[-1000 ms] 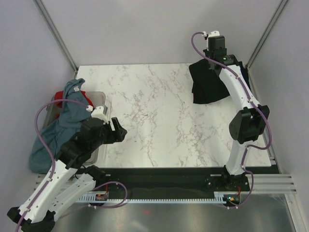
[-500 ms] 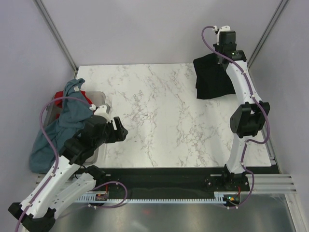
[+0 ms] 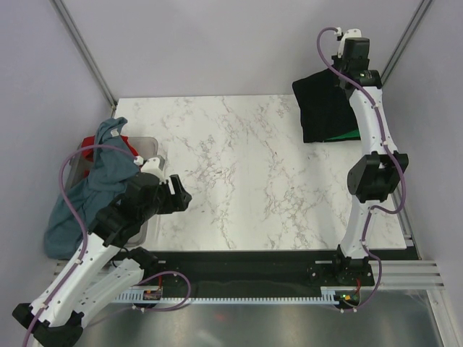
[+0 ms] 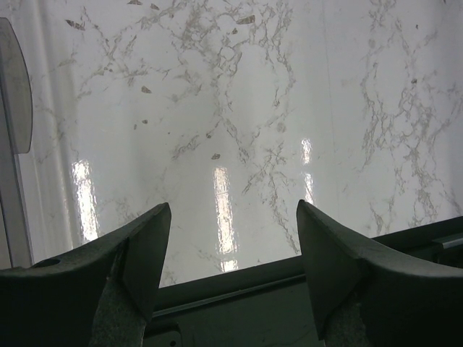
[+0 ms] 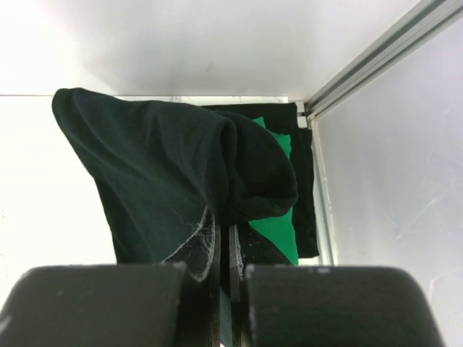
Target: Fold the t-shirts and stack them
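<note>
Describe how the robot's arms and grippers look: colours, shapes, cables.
The left arm and right arm have white link shells with black joints; a purple cable loops along each. The left gripper and right gripper are black, each with two thick fingers.

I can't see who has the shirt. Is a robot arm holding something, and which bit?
The right gripper pinches a bunched fold of the black t-shirt. The left gripper is open, holding nothing.

Bright, even overhead light. Left wrist view: streaks of glare on the desk (image 4: 239, 108); near fingers (image 4: 137, 253) dark, soft-focused. Shadows faint.
</note>
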